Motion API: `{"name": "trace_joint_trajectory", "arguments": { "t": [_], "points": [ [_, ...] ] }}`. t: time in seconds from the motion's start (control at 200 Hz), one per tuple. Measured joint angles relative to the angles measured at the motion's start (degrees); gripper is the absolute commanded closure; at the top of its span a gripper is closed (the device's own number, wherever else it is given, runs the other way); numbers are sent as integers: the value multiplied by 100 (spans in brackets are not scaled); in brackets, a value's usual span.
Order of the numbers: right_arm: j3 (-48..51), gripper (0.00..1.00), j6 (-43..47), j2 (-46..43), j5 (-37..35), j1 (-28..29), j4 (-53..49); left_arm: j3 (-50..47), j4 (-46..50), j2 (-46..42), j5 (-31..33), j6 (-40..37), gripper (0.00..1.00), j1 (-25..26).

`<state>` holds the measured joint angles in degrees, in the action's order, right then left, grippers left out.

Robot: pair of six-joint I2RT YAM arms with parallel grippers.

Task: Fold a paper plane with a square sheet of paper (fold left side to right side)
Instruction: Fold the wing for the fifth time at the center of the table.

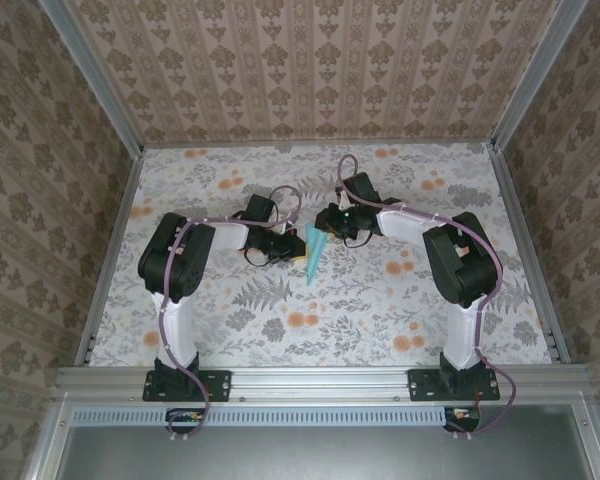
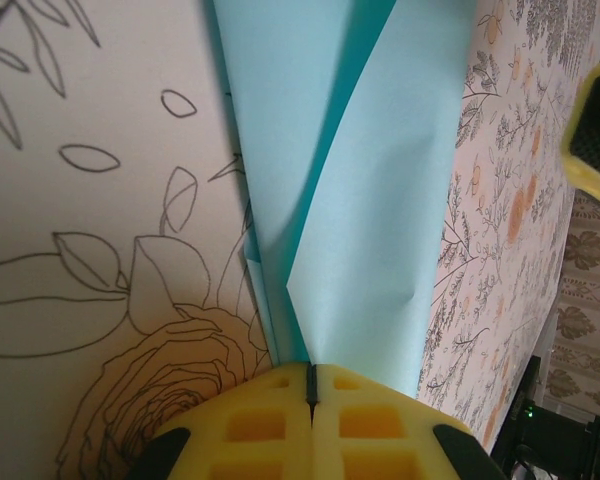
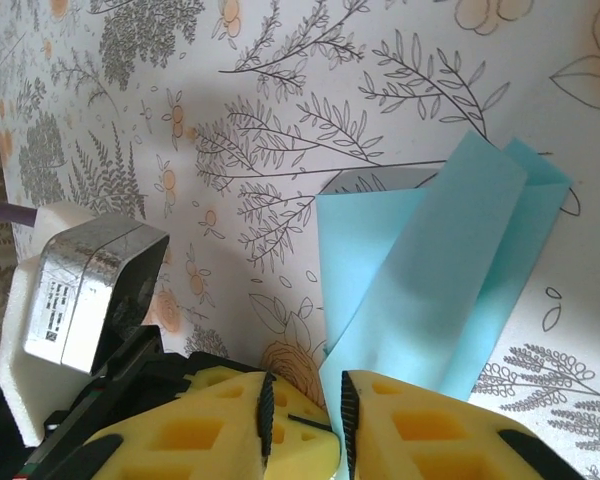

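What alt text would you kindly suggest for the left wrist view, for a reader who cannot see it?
The left gripper, yellow fingers closed together at the bottom edge, pinches a folded light-blue paper that runs up the frame across a flower-patterned table.

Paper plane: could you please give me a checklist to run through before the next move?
1. Left gripper shut on the plane: ok, the paper runs into its closed fingertips.
2. Right gripper clamped on the plane: not ok, a gap shows between its jaws.
3. Plane's corner inside that gap: cannot tell, its edge only reaches the fingers.
4. Plane's layers pressed flat: not ok, they spread apart.
5. Grippers apart from each other: ok, one on each side of the plane in the top view.
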<state>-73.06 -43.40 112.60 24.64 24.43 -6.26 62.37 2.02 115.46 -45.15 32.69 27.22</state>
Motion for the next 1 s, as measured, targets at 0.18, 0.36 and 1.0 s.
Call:
{"name": "trace_joint_trajectory", "arguments": {
  "t": [0.18,0.36,1.0],
  "points": [
    [-48,88,-7,127,-4,0,-4,20,44,0,17,-42,100,0],
    [-48,91,22,343,-11,0,-50,46,103,4,39,-66,100,2],
    [-138,92,275,608,-179,-4,-306,149,275,46,50,-129,100,4]
  ]
}}
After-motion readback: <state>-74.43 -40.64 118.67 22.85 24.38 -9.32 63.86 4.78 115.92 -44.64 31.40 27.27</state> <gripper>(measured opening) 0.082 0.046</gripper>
